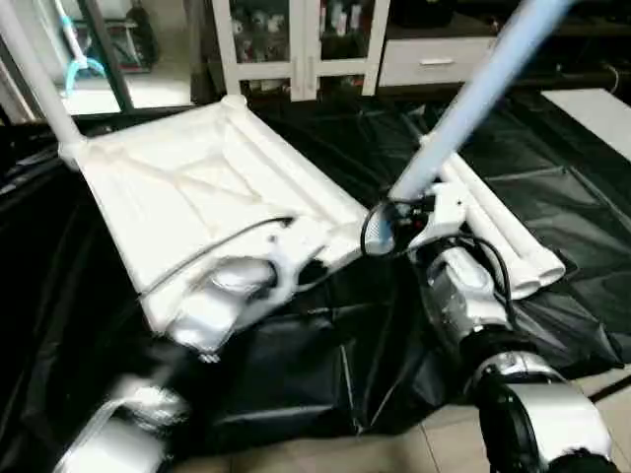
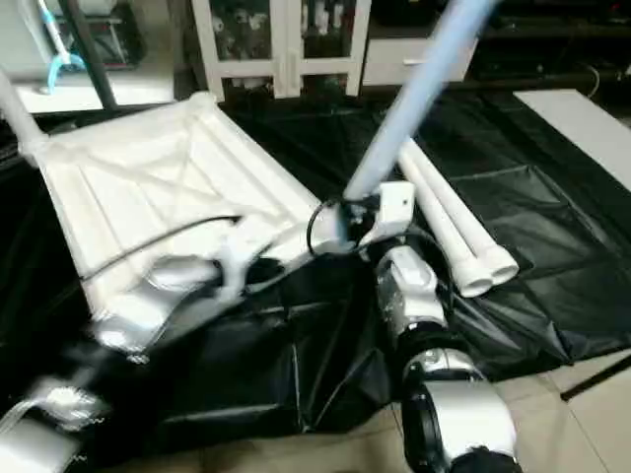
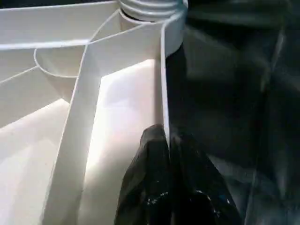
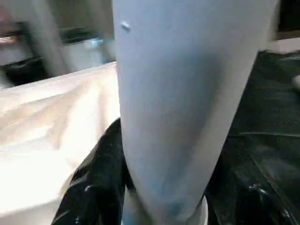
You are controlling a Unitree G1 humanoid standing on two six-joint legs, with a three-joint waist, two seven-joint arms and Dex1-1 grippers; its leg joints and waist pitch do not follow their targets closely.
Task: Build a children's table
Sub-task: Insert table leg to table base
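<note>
Tabletop (image 1: 197,197) lies underside up on black plastic sheeting (image 1: 315,374), X ribs showing, tilted with its near edge toward the robot; nearest the camera, two silver forearms reach in from below; left gripper (image 3: 168,140) sits at the tabletop's near right rim, its two black fingers pinched together on the thin rim wall, one finger inside the tray and one outside over the sheeting; a threaded leg end (image 3: 150,7) sits in the corner socket further along that same rim in the left wrist view; right gripper (image 1: 399,222) is just beside the tabletop's near right corner, fingers about half spread and clamped around the lower end of a white leg (image 1: 483,94); that leg slants up and away to the right, out of the top of the head view; black fingers (image 4: 93,183) hug the tube in the right wrist view; just right of the right gripper, two more legs (image 2: 454,232) lie side by side flat on the sheeting, open ends toward the robot; further back, another leg (image 1: 35,69) stands up from the tabletop's far left corner; beyond the sheeting, white cabinet (image 1: 296,44) with glass doors.
</note>
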